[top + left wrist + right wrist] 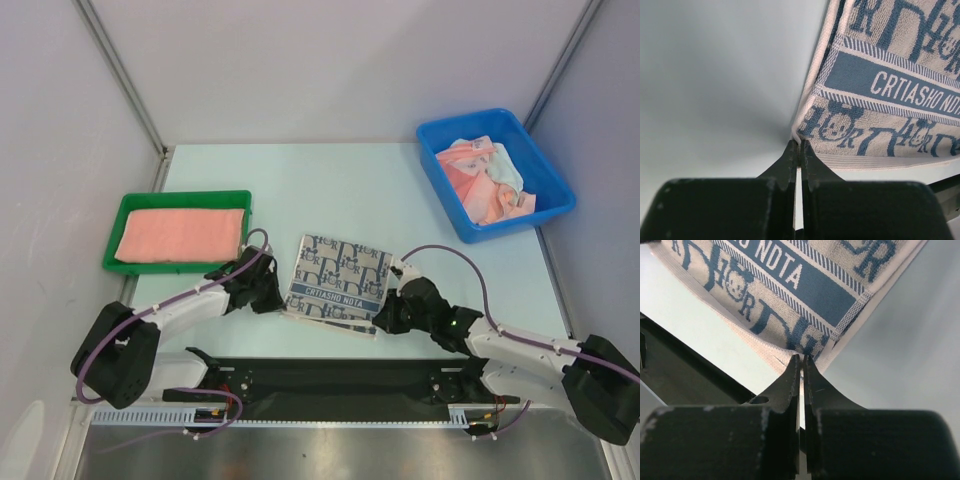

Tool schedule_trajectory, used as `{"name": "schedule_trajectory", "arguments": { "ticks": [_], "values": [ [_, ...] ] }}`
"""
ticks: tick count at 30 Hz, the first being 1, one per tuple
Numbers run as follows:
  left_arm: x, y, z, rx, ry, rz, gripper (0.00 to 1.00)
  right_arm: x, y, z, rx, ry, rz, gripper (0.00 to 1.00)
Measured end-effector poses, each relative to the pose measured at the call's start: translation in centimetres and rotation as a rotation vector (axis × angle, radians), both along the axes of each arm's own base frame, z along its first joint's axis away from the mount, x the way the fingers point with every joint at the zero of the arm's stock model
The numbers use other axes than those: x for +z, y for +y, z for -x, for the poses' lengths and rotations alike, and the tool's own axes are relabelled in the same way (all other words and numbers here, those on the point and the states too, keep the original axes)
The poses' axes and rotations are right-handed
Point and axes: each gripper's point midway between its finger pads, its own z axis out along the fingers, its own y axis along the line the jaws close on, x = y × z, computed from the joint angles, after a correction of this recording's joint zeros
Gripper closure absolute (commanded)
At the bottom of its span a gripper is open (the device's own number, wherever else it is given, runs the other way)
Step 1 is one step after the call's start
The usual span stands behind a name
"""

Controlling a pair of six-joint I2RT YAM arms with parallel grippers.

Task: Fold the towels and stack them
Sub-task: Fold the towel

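A navy-and-white patterned towel [338,280] lies flat in the middle of the table, with a folded layer showing along its near edge. My left gripper [272,293] is shut on the towel's near-left corner; in the left wrist view the white hem [890,85] runs into the closed tips [800,145]. My right gripper [385,315] is shut on the near-right corner, where the cloth [790,285] is pinched between the closed tips [801,359]. A folded salmon-pink towel [182,234] lies in the green tray [180,197]. Crumpled salmon and white towels [485,180] fill the blue bin [520,225].
The green tray stands at the left and the blue bin at the back right. A black base plate [330,375] runs along the near edge between the two arm bases. Grey walls close in the table at the back and sides.
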Motion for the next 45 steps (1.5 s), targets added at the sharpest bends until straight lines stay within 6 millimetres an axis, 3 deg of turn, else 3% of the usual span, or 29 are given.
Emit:
{"name": "schedule_trajectory", "arguments": {
  "ticks": [8, 14, 20, 26, 30, 34, 36, 37, 40, 42, 44, 45],
  "values": [
    [0.1, 0.0, 0.1, -0.003, 0.003, -0.005, 1.0, 2.2, 0.3, 0.1, 0.019, -0.041, -0.034, 1.0],
    [0.0, -0.3, 0.8, -0.005, -0.028, 0.052, 1.0, -0.5, -0.5, 2.3, 0.026, 0.021, -0.021, 1.0],
    [0.4, -0.3, 1.4, -0.014, -0.017, 0.048, 1.0, -0.7, -0.7, 2.1, 0.002, 0.024, -0.016, 1.0],
    [3.3, -0.8, 0.8, -0.016, -0.059, 0.075, 1.0, 1.8, -0.4, 0.9, -0.011, -0.026, -0.012, 1.0],
    [5.1, -1.5, 1.2, -0.029, -0.114, 0.128, 1.0, 3.0, -0.3, 1.1, -0.007, -0.046, -0.052, 1.0],
    [3.1, -1.0, 2.5, -0.027, -0.075, 0.113, 1.0, 1.1, -1.0, 2.7, 0.004, -0.003, -0.053, 0.99],
    [1.2, -0.5, 3.6, -0.024, -0.02, 0.089, 1.0, -0.3, -1.4, 3.6, 0.008, 0.035, -0.049, 0.89],
    [0.5, -0.3, 4.1, -0.027, 0.005, 0.082, 1.0, -0.7, -1.5, 4.0, 0.011, 0.053, -0.056, 0.78],
    [0.1, -0.7, 4.2, -0.033, 0.014, 0.094, 0.98, -1.0, -1.6, 4.6, 0.017, 0.071, -0.068, 0.75],
    [0.1, -0.8, 4.1, -0.035, 0.012, 0.095, 0.83, -0.9, -1.6, 4.7, 0.012, 0.076, -0.076, 0.7],
    [0.1, -0.7, 4.0, -0.031, 0.012, 0.087, 0.8, -0.6, -1.7, 4.8, 0.002, 0.082, -0.085, 0.65],
    [0.1, -0.6, 4.0, -0.028, 0.011, 0.081, 0.73, -0.6, -1.8, 4.9, 0.0, 0.084, -0.088, 0.64]
  ]
}}
